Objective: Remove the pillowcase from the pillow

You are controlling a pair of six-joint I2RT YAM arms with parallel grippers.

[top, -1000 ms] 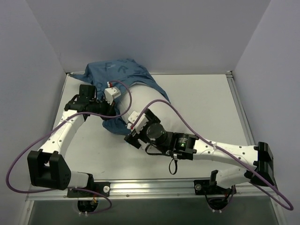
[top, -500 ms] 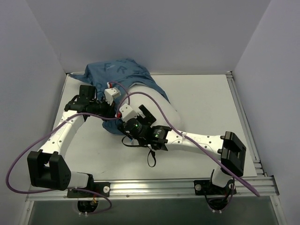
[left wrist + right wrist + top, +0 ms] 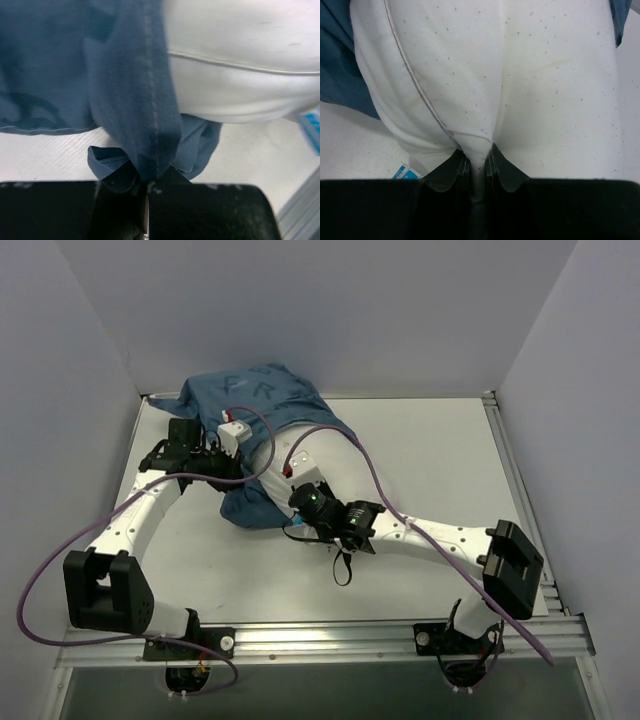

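On the table lie one pillow, one pillowcase.

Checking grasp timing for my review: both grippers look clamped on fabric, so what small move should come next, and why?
Probably draw the right gripper back toward its base. It pinches a fold of the pillow, while the left gripper pinches the pillowcase hem, so pulling apart should slide the pillow out.

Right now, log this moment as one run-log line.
left pincer: shut on pillowcase hem | right pincer: shut on pillow | state: pillow partly out of pillowcase
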